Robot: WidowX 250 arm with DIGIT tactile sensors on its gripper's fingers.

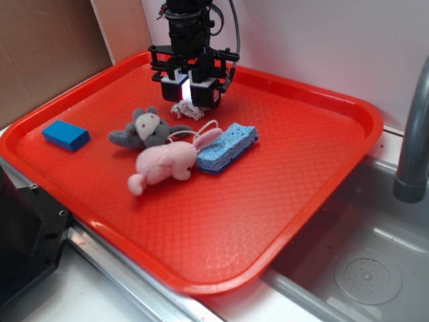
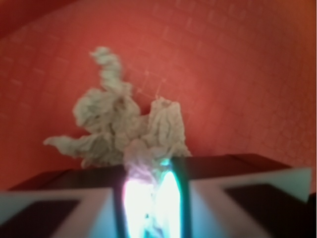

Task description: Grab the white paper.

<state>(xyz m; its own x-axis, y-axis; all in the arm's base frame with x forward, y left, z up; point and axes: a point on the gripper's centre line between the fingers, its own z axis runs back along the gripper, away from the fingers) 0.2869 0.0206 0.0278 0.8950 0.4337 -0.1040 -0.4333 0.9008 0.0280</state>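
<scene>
The white paper (image 1: 188,109) is a small crumpled off-white wad at the back of the red tray (image 1: 281,201). My gripper (image 1: 190,97) stands over it, with its jaws closed on the wad's near end. In the wrist view the paper (image 2: 121,126) spreads out beyond the fingers (image 2: 74,198), and its near end is pinched in the narrow bright gap between them at the gripper (image 2: 150,193). Most of the wad sticks out below the fingertips. I cannot tell whether it still touches the tray.
A grey plush mouse (image 1: 144,131) and a pale pink plush bunny (image 1: 167,163) lie just in front of the gripper. A blue sponge (image 1: 228,146) lies to their right. A blue block (image 1: 66,135) sits at the tray's left. A sink (image 1: 362,268) and a grey faucet (image 1: 412,134) are at right.
</scene>
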